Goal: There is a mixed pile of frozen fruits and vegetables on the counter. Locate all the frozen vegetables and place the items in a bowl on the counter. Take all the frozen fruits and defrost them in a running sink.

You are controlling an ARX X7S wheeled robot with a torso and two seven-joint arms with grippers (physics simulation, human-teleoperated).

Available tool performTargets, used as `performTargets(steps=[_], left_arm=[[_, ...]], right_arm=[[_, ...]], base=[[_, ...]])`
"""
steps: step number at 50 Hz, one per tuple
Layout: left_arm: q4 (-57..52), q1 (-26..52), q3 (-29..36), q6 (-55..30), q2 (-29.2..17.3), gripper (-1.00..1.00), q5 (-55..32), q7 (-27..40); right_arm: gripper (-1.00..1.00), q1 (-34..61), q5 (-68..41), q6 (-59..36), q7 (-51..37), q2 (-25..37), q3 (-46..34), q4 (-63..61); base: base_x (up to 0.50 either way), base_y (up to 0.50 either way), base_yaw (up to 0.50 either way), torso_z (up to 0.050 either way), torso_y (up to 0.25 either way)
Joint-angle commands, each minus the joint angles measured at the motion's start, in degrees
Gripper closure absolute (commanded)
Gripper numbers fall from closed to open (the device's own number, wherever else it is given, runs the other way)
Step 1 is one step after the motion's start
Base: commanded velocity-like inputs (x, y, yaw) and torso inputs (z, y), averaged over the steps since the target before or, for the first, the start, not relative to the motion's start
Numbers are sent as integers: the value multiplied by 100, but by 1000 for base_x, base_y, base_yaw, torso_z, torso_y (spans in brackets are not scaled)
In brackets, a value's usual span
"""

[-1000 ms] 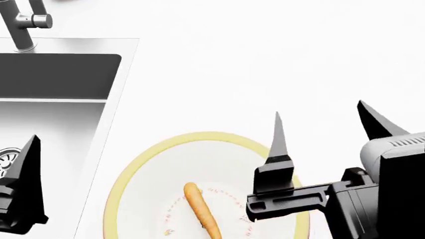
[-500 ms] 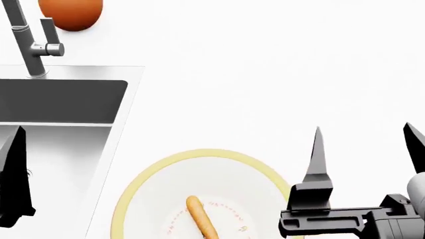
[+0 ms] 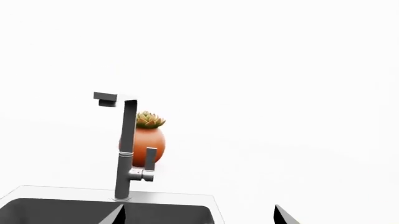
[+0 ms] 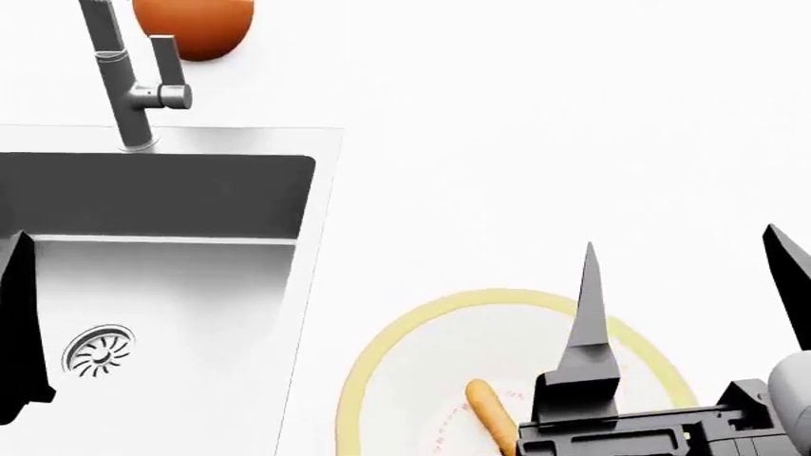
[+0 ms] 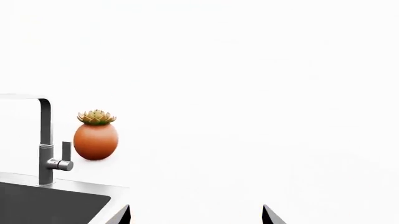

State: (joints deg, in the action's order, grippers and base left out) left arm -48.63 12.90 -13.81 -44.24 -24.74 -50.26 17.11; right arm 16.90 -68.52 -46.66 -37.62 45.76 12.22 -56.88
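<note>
Right gripper (image 4: 690,285): jaws spread wide, empty, over the bowl's right side.
Left gripper (image 4: 19,328): one finger shows at the sink's left edge; state cannot be told.
Carrot (image 4: 488,410): lying inside the bowl (image 4: 380,356), near centre.
Sink (image 4: 190,294): left of bowl, drain (image 4: 98,351) visible.
Faucet (image 4: 127,85): far rim.
Potted succulent (image 5: 96,135): beyond the faucet.
</note>
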Motion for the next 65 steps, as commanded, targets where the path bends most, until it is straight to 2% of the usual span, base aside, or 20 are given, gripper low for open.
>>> performTargets(steps=[1, 32, 51, 65], left_arm=[[32, 3, 14, 29, -36, -100, 28, 27], [-16, 55, 54, -5, -143, -100, -64, 178], [-45, 21, 93, -25, -216, -100, -129, 224], [-95, 32, 68, -52, -283, -100, -257, 281]], right_arm=[[-100, -45, 34, 140, 99, 29, 17, -65], [-100, -91, 203, 330, 90, 61, -138, -85], [-100, -103, 157, 378, 36, 90, -266, -55], [-100, -84, 239, 366, -35, 171, -410, -106]], base=[[0, 500, 0, 0, 0], [-1, 500, 0, 0, 0], [-393, 432, 0, 0, 0], [34, 500, 0, 0, 0]])
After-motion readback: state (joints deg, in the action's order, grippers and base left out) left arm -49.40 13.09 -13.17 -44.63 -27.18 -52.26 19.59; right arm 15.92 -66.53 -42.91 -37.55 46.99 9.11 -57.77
